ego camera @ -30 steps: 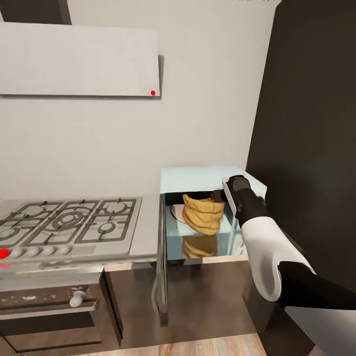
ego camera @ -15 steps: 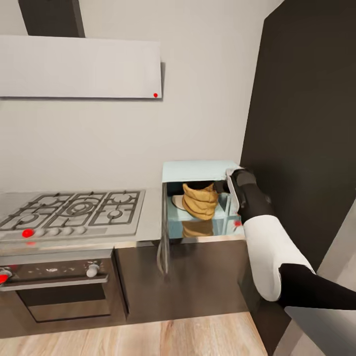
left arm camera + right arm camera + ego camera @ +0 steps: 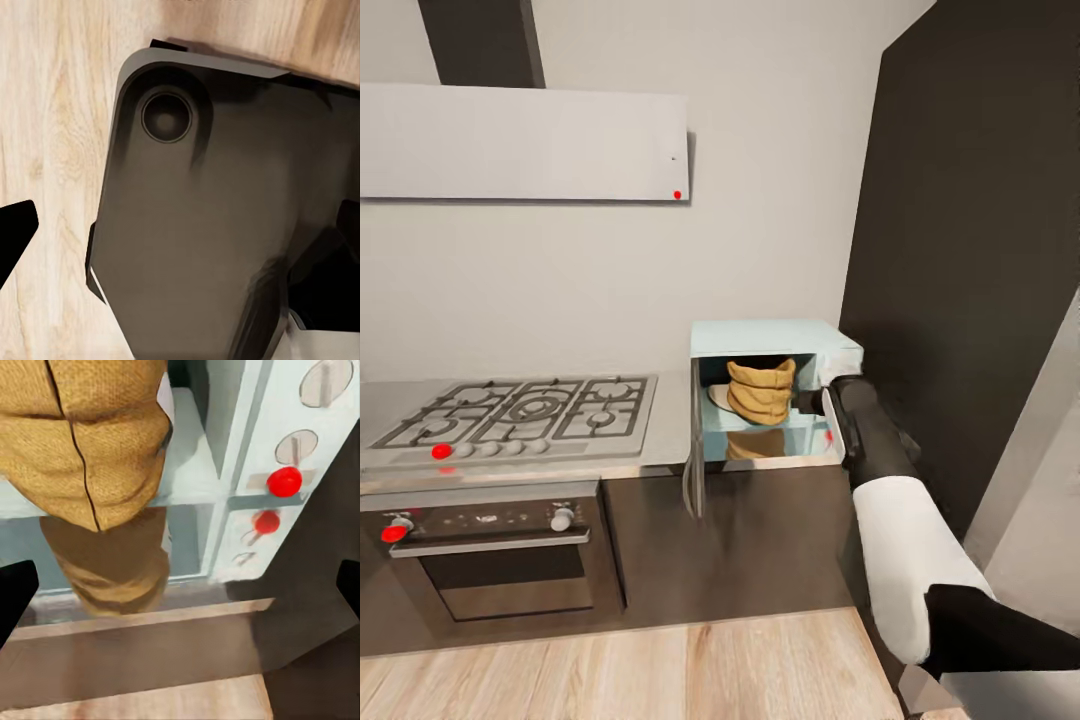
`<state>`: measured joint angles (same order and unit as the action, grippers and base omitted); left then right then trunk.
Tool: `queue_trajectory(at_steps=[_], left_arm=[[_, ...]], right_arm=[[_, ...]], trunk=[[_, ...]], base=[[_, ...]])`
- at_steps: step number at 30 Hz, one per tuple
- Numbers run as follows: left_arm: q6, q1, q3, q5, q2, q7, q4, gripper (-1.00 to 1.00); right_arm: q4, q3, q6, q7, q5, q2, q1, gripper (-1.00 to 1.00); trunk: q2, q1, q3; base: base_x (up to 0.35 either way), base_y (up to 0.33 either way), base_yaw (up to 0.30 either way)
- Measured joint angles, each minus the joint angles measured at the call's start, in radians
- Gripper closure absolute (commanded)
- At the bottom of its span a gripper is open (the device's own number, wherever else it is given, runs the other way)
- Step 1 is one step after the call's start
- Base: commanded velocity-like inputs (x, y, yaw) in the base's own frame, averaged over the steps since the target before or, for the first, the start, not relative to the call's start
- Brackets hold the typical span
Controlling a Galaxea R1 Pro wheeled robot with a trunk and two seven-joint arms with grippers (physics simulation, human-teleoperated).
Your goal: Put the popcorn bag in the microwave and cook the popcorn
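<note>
nearest to me, my right arm reaches forward from the lower right, and its right gripper (image 3: 822,402) sits just outside the front right corner of the microwave (image 3: 775,340), by the control strip. in the right wrist view its two dark fingertips (image 3: 15,600) show at opposite edges with nothing between them, so i read it as spread wide and empty. the left gripper (image 3: 180,247) hangs low over the wood floor and my own dark base; one dark tip shows on each side, but i cannot tell how far it is spread. beyond the right gripper, one popcorn bag (image 3: 760,390) stands upright inside the one microwave, on its pale plate, rolled rim up and long axis vertical. from the right gripper the bag lies to the left and a little farther in, apart from it. the door (image 3: 693,465) hangs open on the left side, edge-on toward me, so i judge the next move is to swing it shut, and the right arm is the nearer one. the wrist view shows two pale dials and one red round button (image 3: 284,481) on the panel. farther left, the countertop (image 3: 665,440) carries one gas hob (image 3: 520,410) with one black oven (image 3: 490,560) under it.
</note>
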<state>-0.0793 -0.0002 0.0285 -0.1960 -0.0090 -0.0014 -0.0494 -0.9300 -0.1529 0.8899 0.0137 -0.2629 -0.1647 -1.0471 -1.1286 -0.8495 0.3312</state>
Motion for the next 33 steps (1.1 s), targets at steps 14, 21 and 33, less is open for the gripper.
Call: queue_trajectory(at_steps=[14,21,33], left_arm=[[0.000,0.000,0.000,0.000,0.000,0.000,-0.001,-1.00],[0.000,0.000,0.000,-0.001,0.000,0.001,-0.001,-1.00],[0.000,0.000,-0.001,-0.002,0.000,0.002,-0.001,-1.00]], right_arm=[[0.318,0.003,-0.806,0.000,0.012,-0.004,0.180,-1.00],[0.313,0.000,-0.828,-0.039,0.014,0.008,0.182,-1.00],[0.318,0.006,-0.932,-0.080,0.083,0.006,0.183,-1.00]], trunk=[[0.000,0.000,0.000],[0.000,0.000,0.000],[0.000,0.000,0.000]], base=[[0.000,0.000,0.000],[0.000,0.000,0.000],[0.058,0.000,0.000]])
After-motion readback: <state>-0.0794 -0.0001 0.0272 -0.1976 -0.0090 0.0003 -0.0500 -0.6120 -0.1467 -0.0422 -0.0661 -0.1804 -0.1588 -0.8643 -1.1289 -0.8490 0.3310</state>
